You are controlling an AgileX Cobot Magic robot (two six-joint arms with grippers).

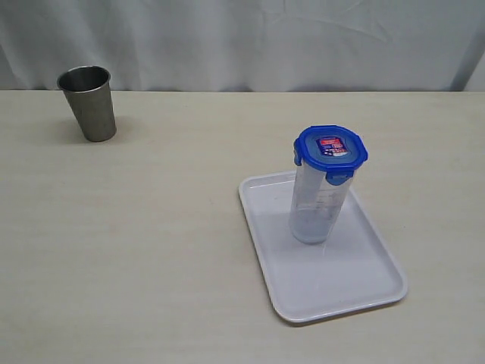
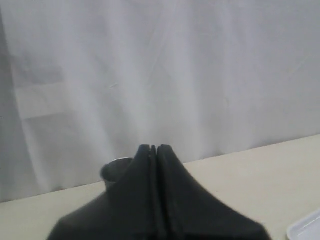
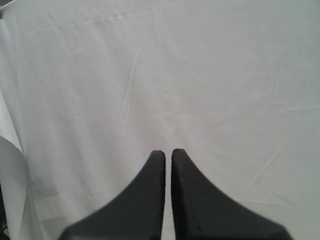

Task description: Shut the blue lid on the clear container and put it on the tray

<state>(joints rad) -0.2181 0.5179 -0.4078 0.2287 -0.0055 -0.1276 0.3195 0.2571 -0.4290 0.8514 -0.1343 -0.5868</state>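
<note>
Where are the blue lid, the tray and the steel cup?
blue lid (image 1: pixel 331 147): exterior view, on its top label.
tray (image 1: pixel 348 277): exterior view, bare floor near its front rim.
steel cup (image 1: pixel 94 114): exterior view, outer side wall.

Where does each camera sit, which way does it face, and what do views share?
Exterior: raised, looking down over the table toward the curtain; steel cup, tray holding the clear container with blue lid on; no arm shows.
Left wrist: behind the shut left gripper, roughly level, facing the curtain.
Right wrist: behind the shut right gripper, facing only curtain.
Shared: steel cup and tray corner, exterior and left wrist.
</note>
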